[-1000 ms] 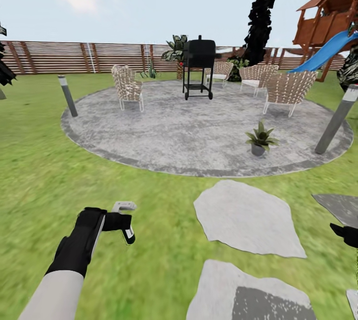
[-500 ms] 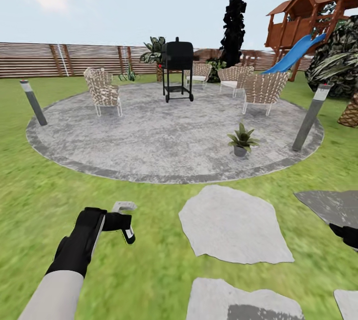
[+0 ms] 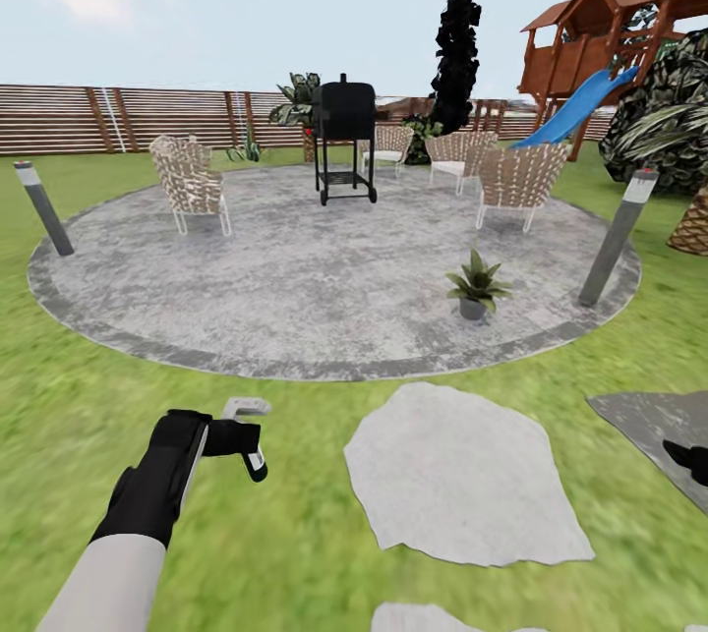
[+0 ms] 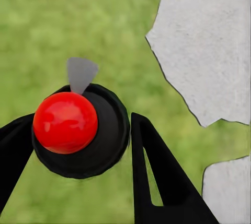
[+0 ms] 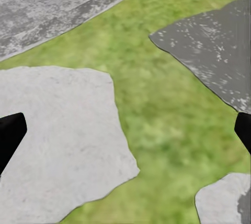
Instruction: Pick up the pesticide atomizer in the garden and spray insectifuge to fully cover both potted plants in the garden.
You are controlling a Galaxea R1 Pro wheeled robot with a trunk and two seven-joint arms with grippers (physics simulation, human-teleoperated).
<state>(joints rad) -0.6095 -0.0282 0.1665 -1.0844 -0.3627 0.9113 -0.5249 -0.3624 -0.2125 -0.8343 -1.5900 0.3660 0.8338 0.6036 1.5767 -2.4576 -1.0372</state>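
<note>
Pincer work comes first: our left gripper [image 4: 78, 145] is pinched on the pesticide atomizer [image 4: 81, 130], red-tipped nozzle forward between the two black fingers, and in the head view that hand [image 3: 231, 435] rides low over the lawn [image 3: 88, 386]; our right gripper [image 5: 125, 130] stands spread with nothing between its tips. So we judge the pickup done and the spraying not begun. One potted plant [image 3: 476, 284] sits near the front edge of the round patio [image 3: 295, 298], beyond the stepping stone [image 3: 462, 475] and well apart from the nozzle, and we cannot pick out the second plant with any certainty.
</note>
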